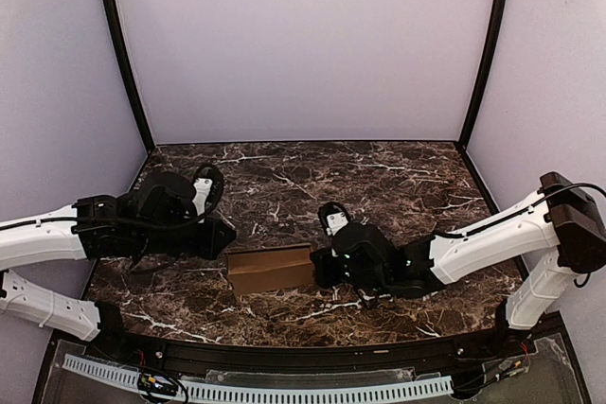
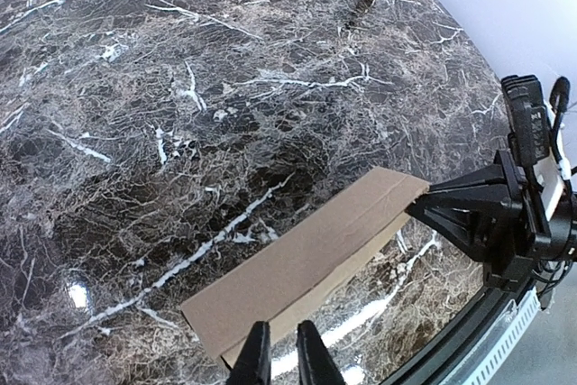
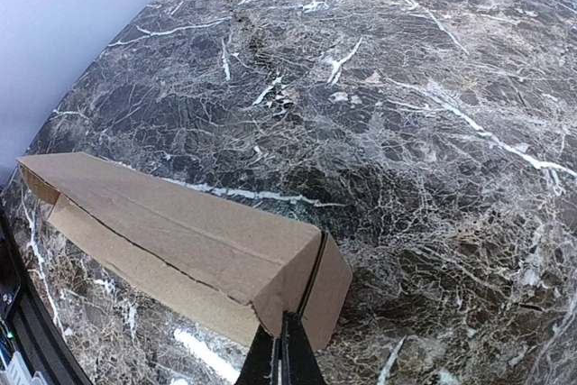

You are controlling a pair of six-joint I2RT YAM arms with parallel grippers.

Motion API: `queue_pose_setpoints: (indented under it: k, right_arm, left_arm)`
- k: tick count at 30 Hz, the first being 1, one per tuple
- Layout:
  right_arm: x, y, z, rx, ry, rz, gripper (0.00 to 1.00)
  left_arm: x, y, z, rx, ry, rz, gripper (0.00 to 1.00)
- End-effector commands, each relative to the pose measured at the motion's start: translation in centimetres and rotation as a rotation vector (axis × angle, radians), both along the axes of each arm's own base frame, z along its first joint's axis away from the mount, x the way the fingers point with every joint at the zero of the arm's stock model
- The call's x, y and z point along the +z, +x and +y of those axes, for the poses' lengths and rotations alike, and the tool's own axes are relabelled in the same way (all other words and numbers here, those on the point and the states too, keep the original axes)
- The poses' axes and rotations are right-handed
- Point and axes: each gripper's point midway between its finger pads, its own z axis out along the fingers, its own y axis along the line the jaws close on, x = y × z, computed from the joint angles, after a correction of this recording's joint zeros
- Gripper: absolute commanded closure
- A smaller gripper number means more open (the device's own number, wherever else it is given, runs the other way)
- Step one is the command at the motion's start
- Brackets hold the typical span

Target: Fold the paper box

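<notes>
The paper box [image 1: 270, 270] lies near the marble table's [image 1: 379, 177] front edge, my right gripper [image 3: 279, 342] pressed together against one end flap [image 3: 332, 288], seemingly bracing it, my left gripper [image 2: 282, 333] narrowed at the other end, whether pinching I cannot tell.

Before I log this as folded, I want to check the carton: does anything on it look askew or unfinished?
Yes. In the right wrist view the paper box has a dark gap along its long seam, and the end flap beside the right gripper stands slightly ajar. No tears or spills show.
</notes>
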Motion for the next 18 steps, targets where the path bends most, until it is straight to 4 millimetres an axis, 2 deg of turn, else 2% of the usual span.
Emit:
queue_pose_setpoints:
  k: [1, 2, 5, 12, 18]
  right_arm:
    - [-5.8, -2.1, -2.5, 0.049, -0.225, 0.082, 1.0]
    - [-5.8, -2.1, -2.5, 0.048, -0.226, 0.082, 1.0]
    - [-5.7, -2.1, -2.4, 0.05, -0.224, 0.081, 1.0]
    - [-5.9, -2.4, -1.9, 0.059, -0.227, 0.079, 1.0]
    - [-6.1, -2.5, -1.7, 0.065, -0.231, 0.082, 1.0]
  left_arm:
    - [-1.5, 0.2, -1.5, -0.085, -0.019, 0.013, 0.92]
    - [-1.4, 0.3, -1.9, -0.092, -0.034, 0.007, 0.93]
    - [-2.9, 0.3, -2.5, -0.112, -0.027, 0.031, 0.94]
    - [-5.7, 0.6, -1.8, -0.077, 0.009, 0.046, 0.95]
    - [-6.2, 0.6, -1.0, -0.05, 0.01, 0.04, 0.95]
